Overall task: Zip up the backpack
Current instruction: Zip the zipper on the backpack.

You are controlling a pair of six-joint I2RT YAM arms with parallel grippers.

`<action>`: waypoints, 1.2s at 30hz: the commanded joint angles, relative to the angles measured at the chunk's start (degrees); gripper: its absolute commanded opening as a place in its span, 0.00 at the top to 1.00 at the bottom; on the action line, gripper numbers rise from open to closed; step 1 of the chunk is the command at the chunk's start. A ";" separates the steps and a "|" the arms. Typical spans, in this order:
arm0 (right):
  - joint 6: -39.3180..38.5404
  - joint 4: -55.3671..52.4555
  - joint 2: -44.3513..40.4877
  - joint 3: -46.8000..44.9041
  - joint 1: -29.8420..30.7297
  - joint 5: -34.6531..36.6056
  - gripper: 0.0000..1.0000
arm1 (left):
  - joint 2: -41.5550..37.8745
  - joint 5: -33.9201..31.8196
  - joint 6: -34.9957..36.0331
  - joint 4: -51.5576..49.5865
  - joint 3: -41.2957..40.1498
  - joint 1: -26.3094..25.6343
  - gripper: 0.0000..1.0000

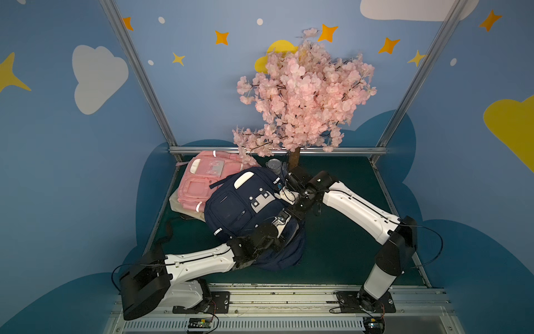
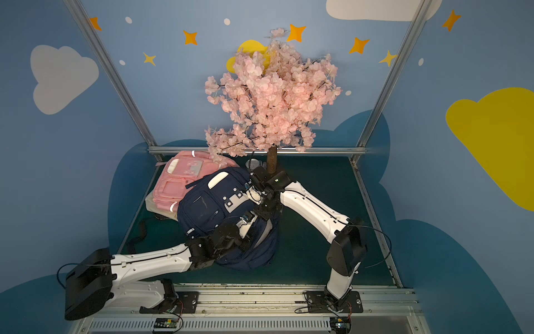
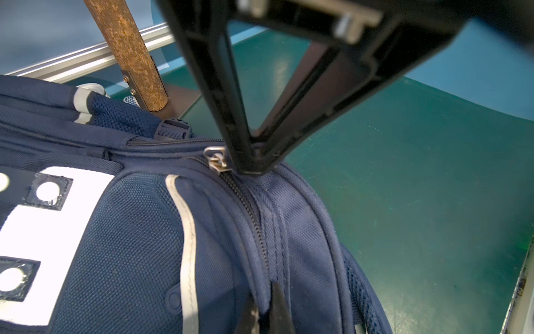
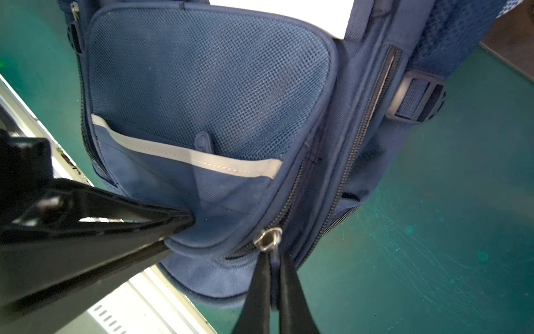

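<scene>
Right gripper (image 4: 274, 258) clamps the zipper pull (image 4: 269, 241); left gripper (image 4: 185, 224) pinches backpack (image 1: 245, 202) fabric beside the pull. Zipping appears partway done, remainder unclear.

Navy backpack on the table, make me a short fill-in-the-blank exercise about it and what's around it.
1. On the navy backpack, the right gripper is shut on the tab of the ____.
2. The other backpack, lying behind it, is ____ in colour.
3. Both lie on a table whose surface is ____.

Missing words: zipper; pink; green.
</scene>
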 commanded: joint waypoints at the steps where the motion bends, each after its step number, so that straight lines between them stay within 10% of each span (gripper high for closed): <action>1: 0.62 16.66 1.79 7.01 -4.15 10.92 1.00 | 0.93 11.56 1.70 -8.17 -1.29 -4.54 0.98; 9: 2.41 11.49 3.98 9.56 -2.43 9.89 1.00 | 1.20 10.31 0.81 -7.47 -1.91 -4.79 0.97; 26: 16.50 17.82 -7.04 -18.25 0.32 -3.60 1.00 | -0.92 10.77 1.17 -13.27 -3.30 -4.79 0.98; 36: 14.99 23.82 -9.80 -25.02 0.40 -7.84 0.76 | -1.93 12.94 -0.03 -13.86 -6.02 -4.79 0.98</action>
